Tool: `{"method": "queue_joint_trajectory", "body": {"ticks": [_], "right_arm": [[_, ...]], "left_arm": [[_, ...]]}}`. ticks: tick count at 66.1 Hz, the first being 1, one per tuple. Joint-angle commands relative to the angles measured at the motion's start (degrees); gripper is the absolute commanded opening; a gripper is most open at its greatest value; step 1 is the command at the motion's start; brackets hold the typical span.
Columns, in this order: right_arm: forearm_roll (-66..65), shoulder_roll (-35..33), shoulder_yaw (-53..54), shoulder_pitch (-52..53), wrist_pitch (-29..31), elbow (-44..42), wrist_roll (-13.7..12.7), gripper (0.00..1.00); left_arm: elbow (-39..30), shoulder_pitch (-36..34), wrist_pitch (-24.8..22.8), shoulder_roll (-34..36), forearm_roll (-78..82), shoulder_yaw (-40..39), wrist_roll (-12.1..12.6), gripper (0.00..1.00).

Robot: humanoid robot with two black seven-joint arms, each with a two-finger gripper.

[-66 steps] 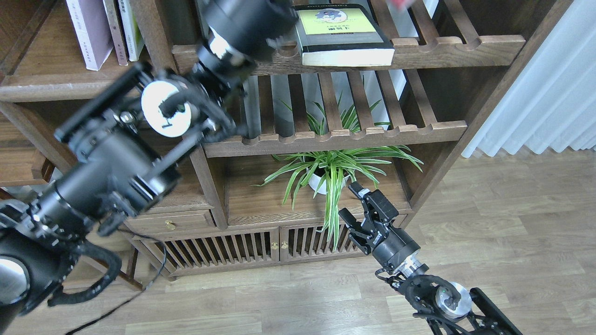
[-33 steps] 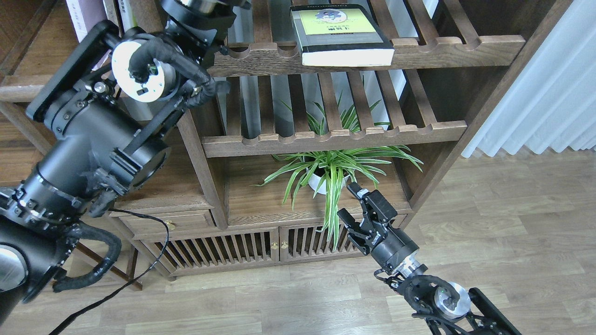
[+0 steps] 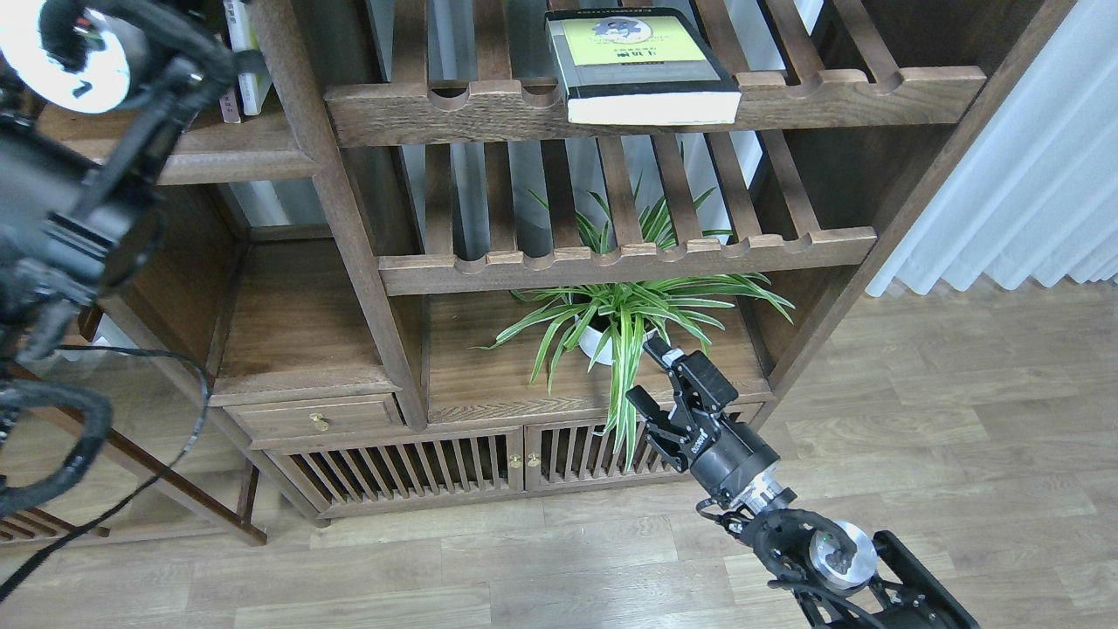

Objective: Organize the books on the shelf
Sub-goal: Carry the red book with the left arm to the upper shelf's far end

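The thick black book with a yellow-green cover panel (image 3: 642,61) lies flat on the top slatted rack, its page edge facing me. The dark-brown plank shelf (image 3: 236,162) is at the upper left. My left arm (image 3: 61,175) covers its left part and runs off the top edge, so its gripper is out of view. The lavender-white paperback and the red paperback do not show. My right gripper (image 3: 651,376) is open and empty, low down in front of the cabinet by the plant's leaves.
Two thin books with brownish and white-green spines (image 3: 249,79) stand on the plank beside my left arm. A second slatted rack (image 3: 629,258) sits below the top one. A potted spider plant (image 3: 620,323) stands under it. Low cabinet doors (image 3: 454,467) and white curtains (image 3: 1013,192) are nearby.
My left arm has swung left and up, away from the front of the slatted racks, and its far end has left the frame. My right gripper has shifted slightly left. The black book has not moved.
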Motion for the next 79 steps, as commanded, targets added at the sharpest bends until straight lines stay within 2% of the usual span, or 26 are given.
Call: {"method": "queue_joint_trajectory", "body": {"ticks": [1, 2, 31, 48, 51, 79], "right_arm": [[-0.3, 0.1, -0.1, 0.0, -0.1, -0.1, 0.0, 0.99], [-0.4, 0.2, -0.6, 0.1, -0.1, -0.3, 0.0, 0.99], [-0.6, 0.6, -0.8, 0.0, 0.0, -0.4, 0.0, 0.99], [-1.2, 0.9, -0.8, -0.1, 0.1, -0.5, 0.0, 0.99], [-2.6, 1.1, -0.8, -0.1, 0.1, -0.7, 0.0, 0.99], [-5.6, 1.1, -0.7, -0.5, 0.2, -1.3, 0.0, 0.99]], "left_arm": [[0.0, -0.2, 0.0, 4.4, -0.1, -0.8, 0.2, 0.1], [0.0, -0.2, 0.0, 7.8, -0.1, -0.8, 0.2, 0.1], [0.1, 1.9, 0.0, 28.4, -2.2, -0.6, 0.1, 0.11], [0.1, 7.7, 0.0, 37.9, -2.3, -0.3, 0.1, 0.11], [0.1, 10.5, 0.0, 42.1, -2.3, -0.3, -0.4, 0.09], [0.2, 11.2, 0.0, 53.4, -7.5, 1.2, -0.5, 0.09]]}}
